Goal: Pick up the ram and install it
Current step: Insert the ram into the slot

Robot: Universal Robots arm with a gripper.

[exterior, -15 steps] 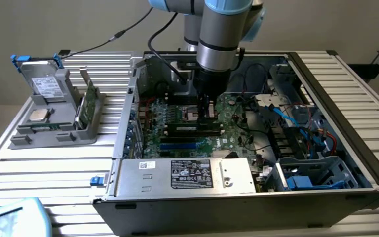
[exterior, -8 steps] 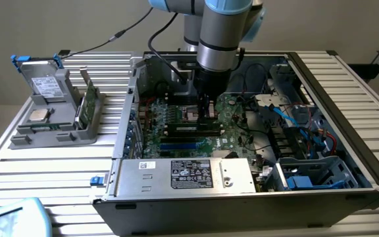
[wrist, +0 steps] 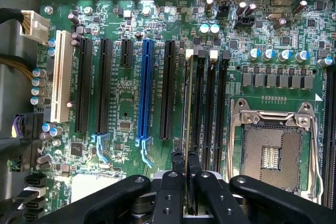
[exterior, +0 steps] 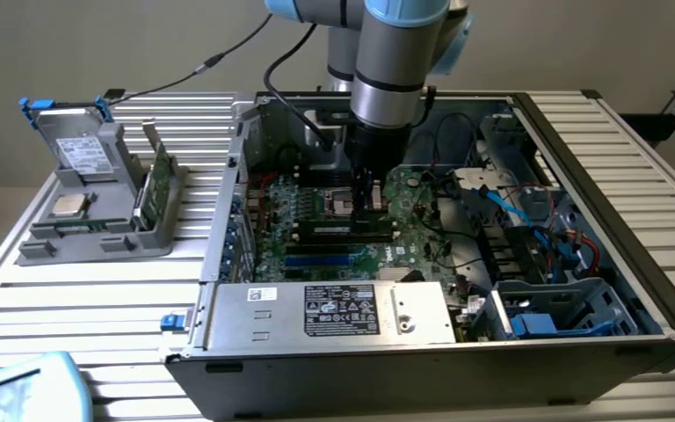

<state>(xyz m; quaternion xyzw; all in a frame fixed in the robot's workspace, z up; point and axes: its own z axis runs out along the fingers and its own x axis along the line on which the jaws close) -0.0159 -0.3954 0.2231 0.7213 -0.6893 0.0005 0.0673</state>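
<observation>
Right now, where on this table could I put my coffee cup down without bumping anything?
Bare slats of the table lie between the grey holder and the pale blue object. Inside the computer case it is crowded: cables, and the gripper shut on the ram.

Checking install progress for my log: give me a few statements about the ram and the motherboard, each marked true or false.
1. The end effector is shut on the ram. True.
2. The ram lies in the grey tray. False: it is held edge-on at the black memory slots on the motherboard.
3. The processor socket is empty. True.
4. A card sits in the blue slot. False: that slot is empty.
</observation>
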